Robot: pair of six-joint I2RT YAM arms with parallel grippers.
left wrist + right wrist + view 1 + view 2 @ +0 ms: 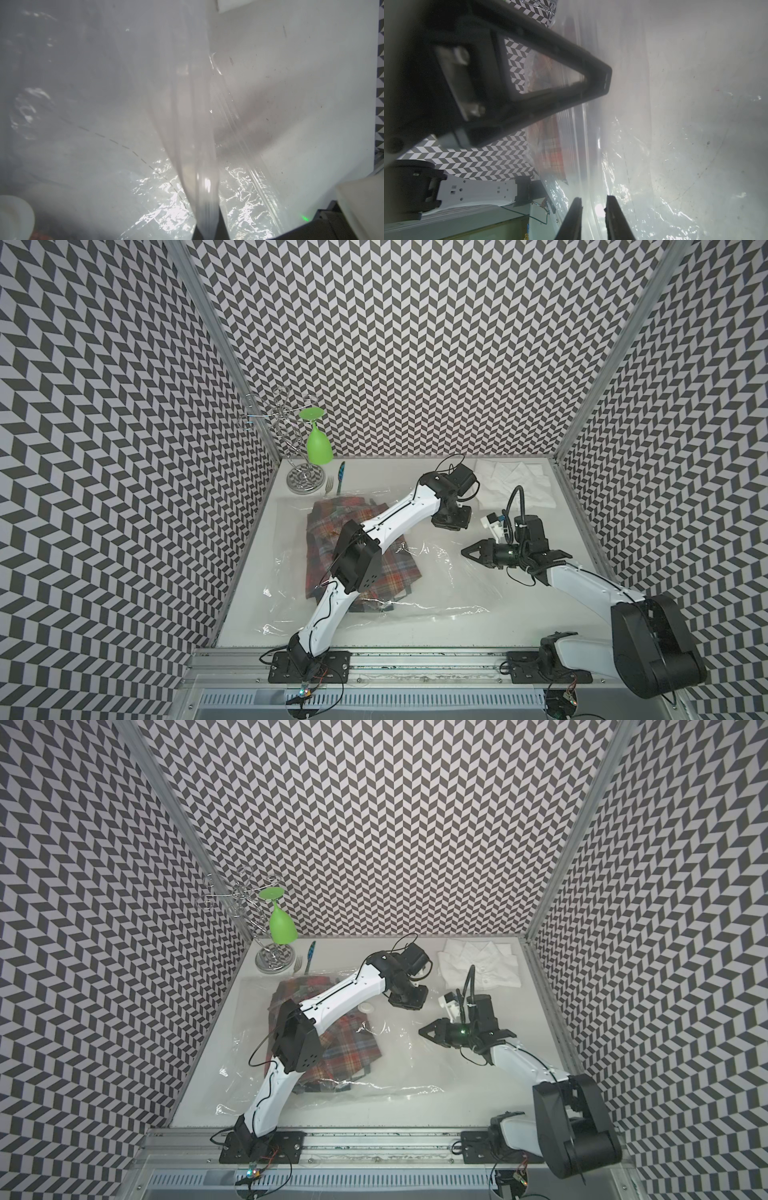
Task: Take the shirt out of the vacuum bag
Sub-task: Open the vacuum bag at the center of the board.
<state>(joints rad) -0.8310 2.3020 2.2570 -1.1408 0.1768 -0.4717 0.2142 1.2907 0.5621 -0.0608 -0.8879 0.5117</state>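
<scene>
The clear vacuum bag (415, 585) (395, 1060) lies flat across the table, its white valve cap (366, 1008) facing up. Inside its left half sits the red plaid shirt (328, 522) (349, 1048), partly hidden under my left arm. My left gripper (451, 522) (206, 230) points down at the bag's far right part and is shut on a raised pinch of the film (195, 124). My right gripper (465, 552) (593, 202) lies low and points left at the bag's right edge. Its jaws stand apart, with a strip of film running between them.
A folded white shirt (511, 485) lies at the back right, close behind both grippers. At the back left stand a wire rack (305, 481) holding a green glass (319, 443), a fork (330, 485) and a blue-handled utensil (341, 477). Patterned walls enclose three sides.
</scene>
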